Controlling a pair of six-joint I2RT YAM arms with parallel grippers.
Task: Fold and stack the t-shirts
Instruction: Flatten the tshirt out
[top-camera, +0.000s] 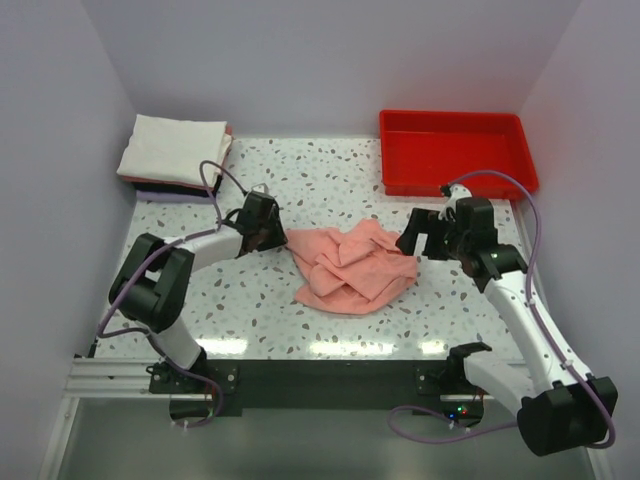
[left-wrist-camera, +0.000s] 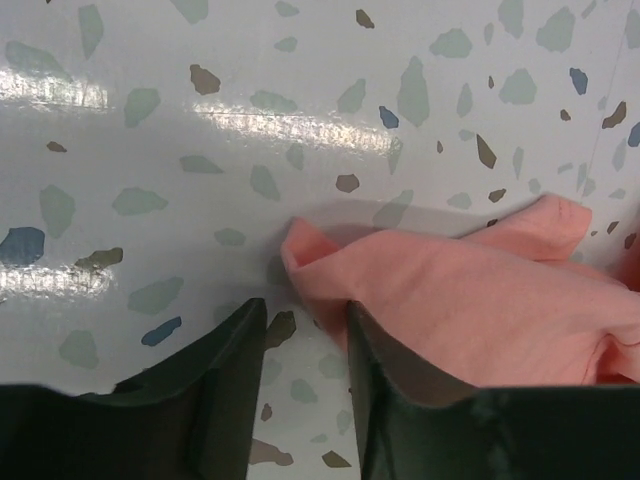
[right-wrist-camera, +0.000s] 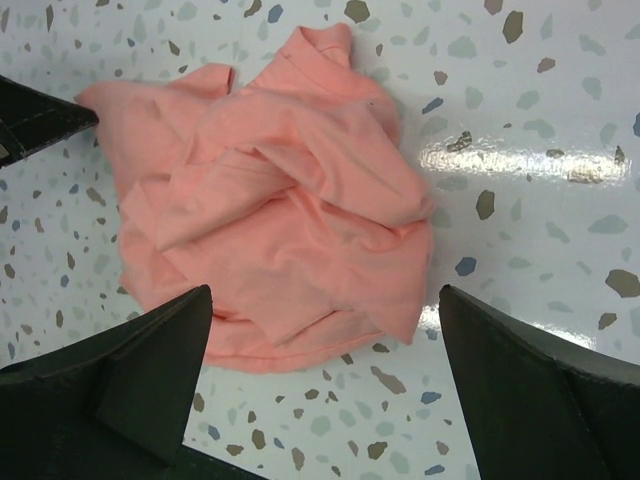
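A crumpled salmon-pink t-shirt (top-camera: 350, 268) (right-wrist-camera: 280, 200) lies in a heap at the middle of the speckled table. My left gripper (top-camera: 262, 225) (left-wrist-camera: 303, 308) is low at the heap's left corner. Its jaws stand partly apart with bare table between them, and the shirt's corner (left-wrist-camera: 470, 290) lies against the right finger's tip. My right gripper (top-camera: 425, 235) (right-wrist-camera: 325, 295) hovers wide open over the heap's right edge, holding nothing. A stack of folded t-shirts (top-camera: 175, 150), white on top with black and lavender beneath, sits at the back left corner.
A red plastic tray (top-camera: 455, 150) stands at the back right, just behind the right arm. White walls close in the table on the left, back and right. The left gripper's finger (right-wrist-camera: 40, 120) shows at the top left of the right wrist view.
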